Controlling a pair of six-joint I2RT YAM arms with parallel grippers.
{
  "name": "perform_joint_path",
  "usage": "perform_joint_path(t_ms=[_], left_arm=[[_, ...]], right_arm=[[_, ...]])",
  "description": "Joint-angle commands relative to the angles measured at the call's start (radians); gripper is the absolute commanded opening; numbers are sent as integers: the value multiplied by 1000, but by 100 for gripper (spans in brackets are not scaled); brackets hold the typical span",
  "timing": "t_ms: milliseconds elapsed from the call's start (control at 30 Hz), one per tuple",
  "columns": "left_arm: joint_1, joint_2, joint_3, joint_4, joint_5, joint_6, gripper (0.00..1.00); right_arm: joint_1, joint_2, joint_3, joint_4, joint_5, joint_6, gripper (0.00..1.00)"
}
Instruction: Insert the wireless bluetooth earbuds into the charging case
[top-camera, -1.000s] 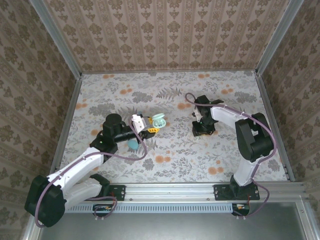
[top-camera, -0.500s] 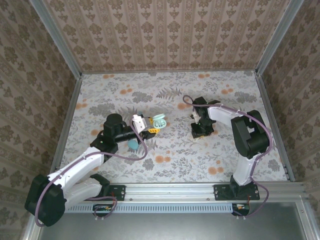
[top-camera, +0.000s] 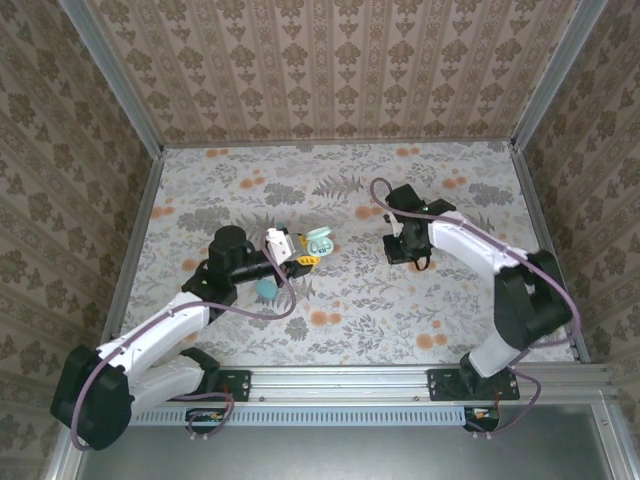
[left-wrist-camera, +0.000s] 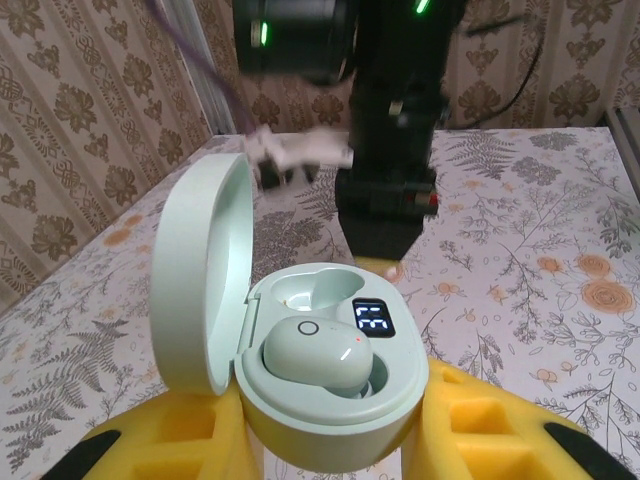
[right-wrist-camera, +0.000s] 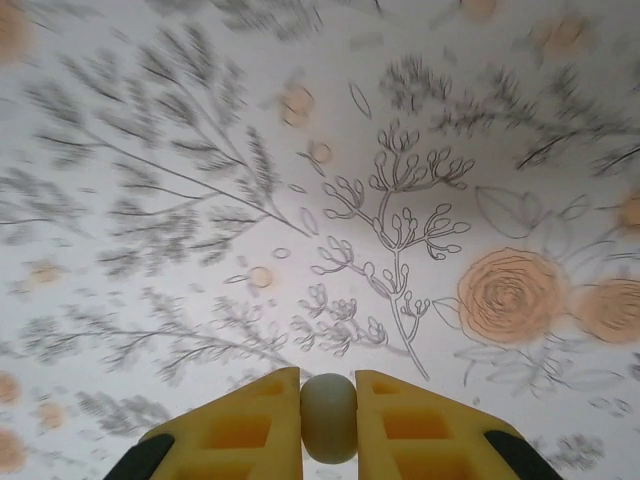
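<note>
The table (top-camera: 340, 190) has a pale covering printed with grey ferns and orange blossoms, under soft, even light. Walls (top-camera: 330, 70) papered in a beige-and-brown striped damask pattern enclose it at the back and on both sides, meeting at slanted aluminium corner posts (top-camera: 113, 75). A ribbed aluminium rail (top-camera: 340, 385) runs along the table's near edge.
</note>
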Motion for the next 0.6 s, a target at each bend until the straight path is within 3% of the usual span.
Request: perform_joint_path(t_ms=[0,300,567], left_arm=[[-11,15,36,28,11,-16,4],[-23,32,38,55,15,-30,4],[-27,32,42,62,17,-55,4]], right_arm=[[69,-111,64,-73,122,41,16],[262,-296,183,-34,226,90,14],[437,-248,268,20,307,30,14]])
